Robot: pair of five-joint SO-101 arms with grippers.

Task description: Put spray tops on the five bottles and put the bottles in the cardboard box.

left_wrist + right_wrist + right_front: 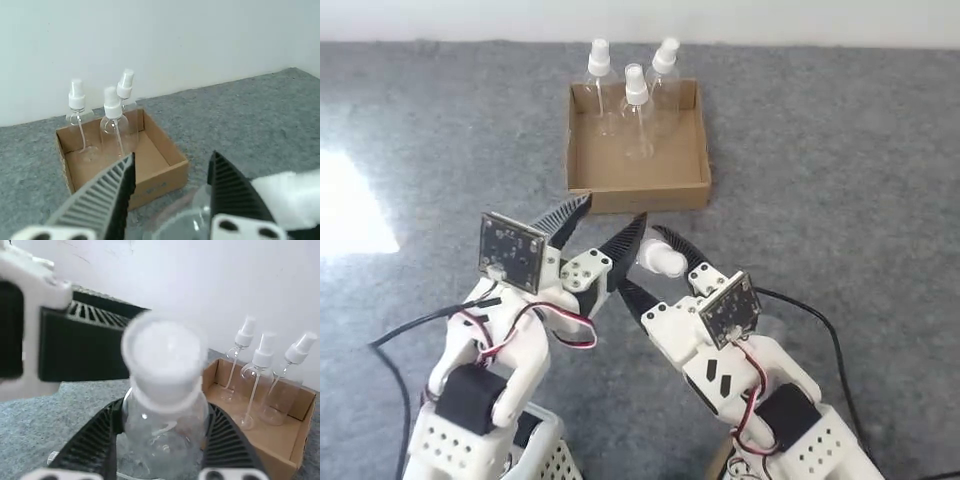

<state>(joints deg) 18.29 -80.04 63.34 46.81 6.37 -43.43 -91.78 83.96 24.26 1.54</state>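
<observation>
A cardboard box (638, 192) sits at the far middle of the table, and three clear bottles (636, 110) with white spray tops stand in its back half. My right gripper (640, 258) is shut on another clear bottle (165, 427), whose white top (165, 357) points away from the box. This bottle is held in front of the box, above the table. My left gripper (616, 207) stands open just to the left of it, with one black finger (85, 347) close beside the white top (295, 195). Nothing is between the left fingers.
Grey carpet-like tabletop (840, 180) spreads around the box on both sides. A white wall runs along the far edge. Black cables (405, 330) trail from the arm bases near the front, and a white perforated base (545, 450) sits at the front left.
</observation>
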